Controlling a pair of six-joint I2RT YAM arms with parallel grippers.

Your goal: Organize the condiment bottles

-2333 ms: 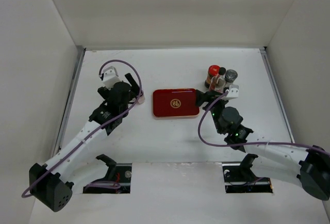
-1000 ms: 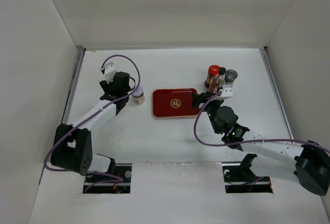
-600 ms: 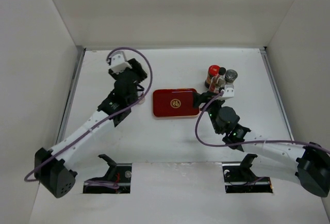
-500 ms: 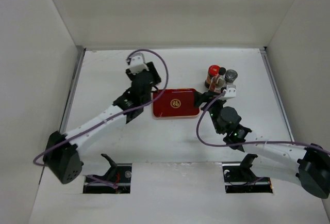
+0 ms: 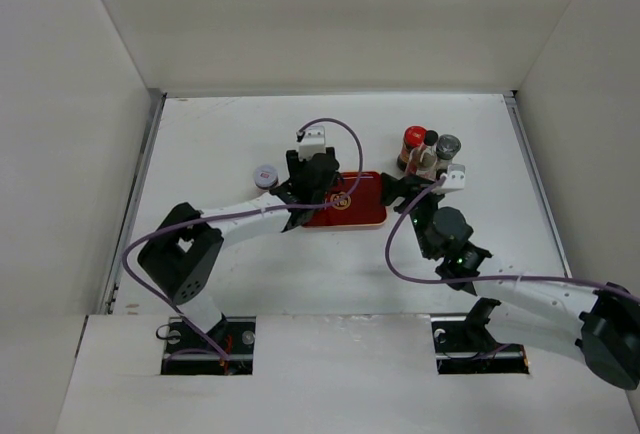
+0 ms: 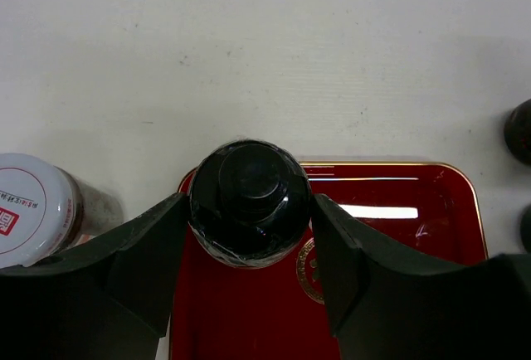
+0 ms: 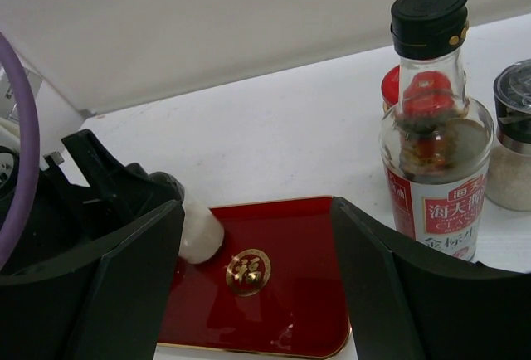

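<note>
My left gripper (image 6: pixel 249 215) is shut on the black-capped white bottle (image 6: pixel 249 198), one finger on each side of it. It holds the bottle tilted over the left end of the flat red tray (image 6: pixel 398 252); in the right wrist view the white bottle (image 7: pixel 196 229) shows its base at the tray's (image 7: pixel 282 294) far left corner. A pale-lidded jar (image 5: pixel 265 174) stands left of the tray. My right gripper (image 7: pixel 255 211) is open and empty at the tray's right end. Beside it stand the tall slim bottle (image 7: pixel 431 136), the red-lidded jar (image 5: pixel 414 138) and the grey-topped shaker (image 7: pixel 514 136).
The left arm (image 5: pixel 240 219) stretches across the table's middle towards the red tray (image 5: pixel 350 209). White walls close the table at the back and on both sides. The three bottles cluster at the back right, close to my right gripper (image 5: pixel 398 191).
The left arm has swung right from the table's left side, carrying the white bottle to the tray's left end. The pale-lidded jar stays behind on the table. The right arm has barely moved.
</note>
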